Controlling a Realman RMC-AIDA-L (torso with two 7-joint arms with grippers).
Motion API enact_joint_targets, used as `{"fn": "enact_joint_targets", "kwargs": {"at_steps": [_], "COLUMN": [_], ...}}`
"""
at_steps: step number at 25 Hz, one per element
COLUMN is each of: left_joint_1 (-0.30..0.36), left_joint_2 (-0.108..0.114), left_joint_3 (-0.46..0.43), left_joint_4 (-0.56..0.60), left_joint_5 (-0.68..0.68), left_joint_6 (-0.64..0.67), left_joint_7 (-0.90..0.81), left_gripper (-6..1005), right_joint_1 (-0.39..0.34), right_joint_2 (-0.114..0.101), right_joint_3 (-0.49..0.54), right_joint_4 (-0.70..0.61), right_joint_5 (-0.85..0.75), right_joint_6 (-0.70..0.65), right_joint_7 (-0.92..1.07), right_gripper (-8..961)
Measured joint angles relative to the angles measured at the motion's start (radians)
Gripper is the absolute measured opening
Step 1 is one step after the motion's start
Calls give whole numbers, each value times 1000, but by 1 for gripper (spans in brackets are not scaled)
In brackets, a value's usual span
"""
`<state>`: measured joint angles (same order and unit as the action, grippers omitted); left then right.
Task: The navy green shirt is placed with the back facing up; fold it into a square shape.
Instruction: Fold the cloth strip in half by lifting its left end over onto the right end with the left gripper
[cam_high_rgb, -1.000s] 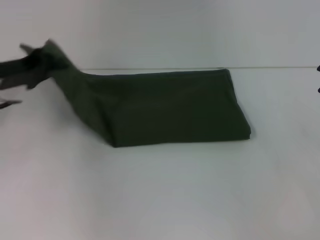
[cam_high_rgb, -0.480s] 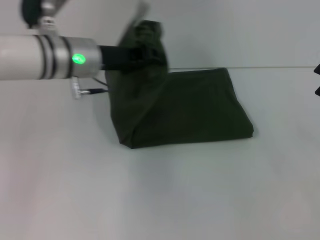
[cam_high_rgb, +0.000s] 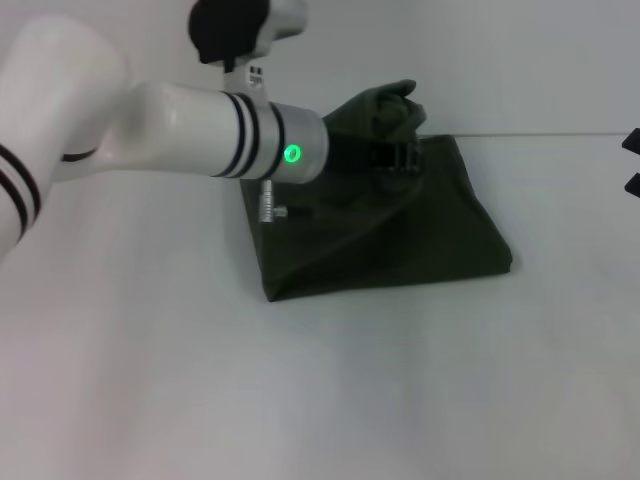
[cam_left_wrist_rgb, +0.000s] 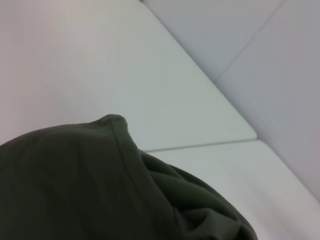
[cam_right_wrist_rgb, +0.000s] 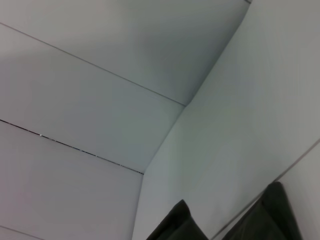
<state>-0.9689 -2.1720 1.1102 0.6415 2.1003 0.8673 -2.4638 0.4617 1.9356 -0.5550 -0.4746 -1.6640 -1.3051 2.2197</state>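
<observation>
The navy green shirt (cam_high_rgb: 440, 235) lies folded on the white table, its right part flat. My left gripper (cam_high_rgb: 398, 140) reaches in from the left and is shut on a bunched end of the shirt, held lifted over the flat part near the far edge. A sloped fold of cloth runs from the grip down to the near-left corner (cam_high_rgb: 275, 285). In the left wrist view the dark shirt fabric (cam_left_wrist_rgb: 90, 190) fills the lower part. My right gripper (cam_high_rgb: 632, 160) shows only as two dark tips, apart, at the right edge, well away from the shirt.
The white table (cam_high_rgb: 320, 400) spreads wide in front of the shirt and to both sides. A pale wall stands behind the table's far edge (cam_high_rgb: 560, 133). My white left forearm (cam_high_rgb: 180, 130) crosses above the table's left half.
My left arm has swept from the far left to the right, carrying the shirt's left end up and over the flat part. The shirt's footprint has become shorter. The right gripper has stayed put.
</observation>
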Motion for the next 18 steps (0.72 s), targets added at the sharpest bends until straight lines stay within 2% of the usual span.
{"fn": "enact_joint_targets", "kwargs": {"at_steps": [3, 11, 17, 18], "left_joint_1": [-11, -13, -13, -13], "left_joint_2": [-1, 0, -5, -5], "left_joint_3": [54, 124, 257, 283], "left_joint_4": [-5, -7, -14, -7], "left_joint_5": [-29, -52, -86, -103], "left_joint_6": [-30, -63, -184, -193], "left_joint_7": [0, 21, 65, 70], "left_gripper": [79, 95, 107, 148], "right_joint_1": [0, 2, 10, 11], "right_joint_2": [-1, -2, -2, -2], "right_joint_3": [-1, 0, 0, 0], "right_joint_4": [7, 10, 13, 14], "right_joint_5": [-1, -2, -14, -14], "right_joint_6": [0, 5, 19, 23], "right_joint_7": [0, -3, -2, -2], "right_gripper": [866, 866, 867, 867]}}
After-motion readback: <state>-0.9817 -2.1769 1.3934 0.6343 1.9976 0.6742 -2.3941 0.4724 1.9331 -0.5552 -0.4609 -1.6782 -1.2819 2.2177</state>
